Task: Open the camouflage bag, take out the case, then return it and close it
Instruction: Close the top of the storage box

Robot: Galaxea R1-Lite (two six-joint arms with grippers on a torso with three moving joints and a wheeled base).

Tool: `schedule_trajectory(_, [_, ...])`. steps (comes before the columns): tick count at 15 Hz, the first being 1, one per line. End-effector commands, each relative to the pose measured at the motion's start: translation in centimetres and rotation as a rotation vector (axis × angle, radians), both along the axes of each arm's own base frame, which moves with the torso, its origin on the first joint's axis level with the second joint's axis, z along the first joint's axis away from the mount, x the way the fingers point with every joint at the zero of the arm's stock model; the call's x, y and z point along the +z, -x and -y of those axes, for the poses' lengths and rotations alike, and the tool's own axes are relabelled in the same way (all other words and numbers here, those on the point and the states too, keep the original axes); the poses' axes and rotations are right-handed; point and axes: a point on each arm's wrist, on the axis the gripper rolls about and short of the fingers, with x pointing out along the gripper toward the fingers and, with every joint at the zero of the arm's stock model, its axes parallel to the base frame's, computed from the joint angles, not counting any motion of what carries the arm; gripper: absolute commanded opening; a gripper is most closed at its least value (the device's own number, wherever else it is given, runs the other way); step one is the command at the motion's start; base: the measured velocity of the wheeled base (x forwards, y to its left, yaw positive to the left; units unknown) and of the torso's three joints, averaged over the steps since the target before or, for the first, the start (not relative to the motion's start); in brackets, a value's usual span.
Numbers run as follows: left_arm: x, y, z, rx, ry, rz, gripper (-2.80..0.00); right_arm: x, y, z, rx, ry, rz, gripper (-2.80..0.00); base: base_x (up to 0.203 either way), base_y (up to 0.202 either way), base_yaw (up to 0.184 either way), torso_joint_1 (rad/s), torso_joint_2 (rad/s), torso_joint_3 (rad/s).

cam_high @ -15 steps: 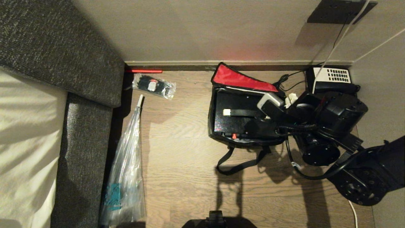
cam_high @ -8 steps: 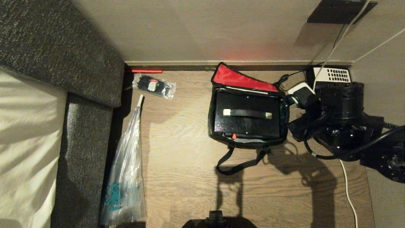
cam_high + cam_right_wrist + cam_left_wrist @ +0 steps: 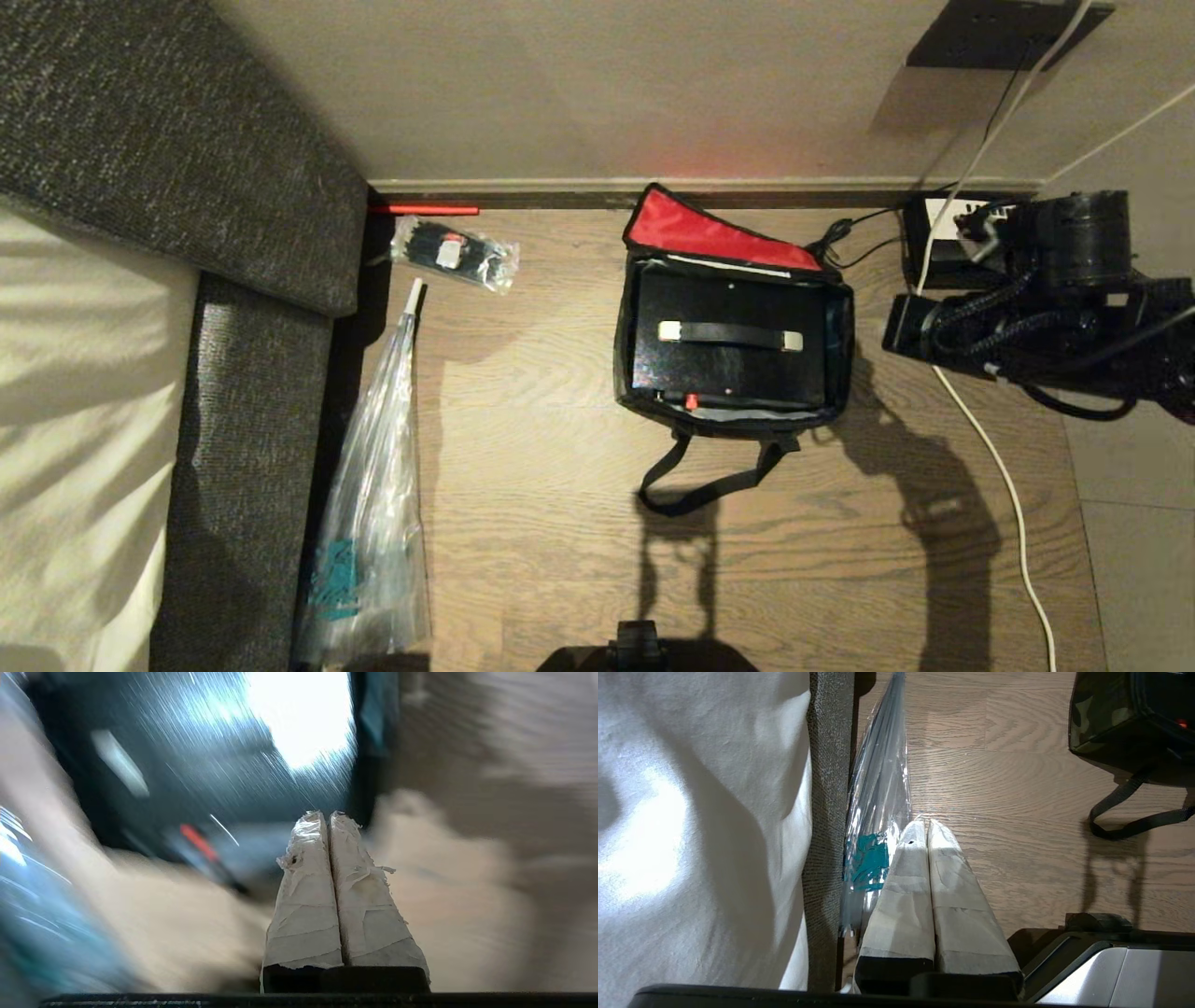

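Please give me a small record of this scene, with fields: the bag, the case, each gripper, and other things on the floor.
bag: camouflage bag on the wooden floor near the wall, lid open, red lining up
case: black case lying inside the bag
right gripper: shut, holding nothing; right arm is to the right of the bag, not touching it
left gripper: shut, empty, above the floor beside the clear plastic bag
other things: small clear packet, telephone, white cable, sofa

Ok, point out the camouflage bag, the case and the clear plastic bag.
camouflage bag (image 3: 714, 233): head view, on the red lining of its open lid.
case (image 3: 728, 369): head view, on its glossy black top.
clear plastic bag (image 3: 373, 504): head view, mid-length on the crinkled plastic.
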Motion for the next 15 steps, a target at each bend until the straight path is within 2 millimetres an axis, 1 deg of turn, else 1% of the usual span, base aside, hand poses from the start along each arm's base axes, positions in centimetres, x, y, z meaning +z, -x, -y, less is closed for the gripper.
schedule_trajectory(1, [-0.1, 0.0, 0.0, 0.000, 0.000, -0.004, -2.80, 0.3, -4.2, 1.0, -0.112, -0.211, 0.036, -2.80, 0.000, 0.000, 0.000, 0.000, 0.00, 0.000])
schedule_trajectory(3, [0.0, 0.0, 0.0, 0.000, 0.000, -0.003, -2.80, -0.5, -7.1, 3.2, -0.175, -0.271, 0.043, -2.80, 0.000, 0.000, 0.000, 0.000, 0.00, 0.000])
schedule_trajectory(5, [0.0, 0.0, 0.0, 0.000, 0.000, -0.003, -2.80, -0.9, -9.7, 5.1, -0.214, -0.315, 0.083, -2.80, 0.000, 0.000, 0.000, 0.000, 0.00, 0.000])
schedule_trajectory(6, [0.0, 0.0, 0.0, 0.000, 0.000, -0.003, -2.80, -1.5, -11.0, 6.0, -0.226, -0.331, 0.088, -2.80, 0.000, 0.000, 0.000, 0.000, 0.00, 0.000])
schedule_trajectory(8, [0.0, 0.0, 0.0, 0.000, 0.000, -0.003, -2.80, -2.9, -12.8, 7.4, -0.251, -0.363, 0.070, -2.80, 0.000, 0.000, 0.000, 0.000, 0.00, 0.000])
schedule_trajectory(9, [0.0, 0.0, 0.0, 0.000, 0.000, -0.003, -2.80, -3.1, -13.3, 7.8, -0.266, -0.419, 0.070, -2.80, 0.000, 0.000, 0.000, 0.000, 0.00, 0.000])
schedule_trajectory(11, [-0.1, 0.0, 0.0, 0.000, 0.000, -0.004, -2.80, -3.2, -14.1, 7.8, -0.229, -0.564, 0.051, -2.80, 0.000, 0.000, 0.000, 0.000, 0.00, 0.000])
schedule_trajectory(13, [0.0, 0.0, 0.0, 0.000, 0.000, -0.003, -2.80, -4.1, -14.8, 7.7, -0.236, -0.699, 0.009, -2.80, 0.000, 0.000, 0.000, 0.000, 0.00, 0.000])
schedule_trajectory(15, [0.0, 0.0, 0.0, 0.000, 0.000, -0.003, -2.80, -4.1, -15.5, 7.2, -0.191, -0.729, -0.026, -2.80, 0.000, 0.000, 0.000, 0.000, 0.00, 0.000])
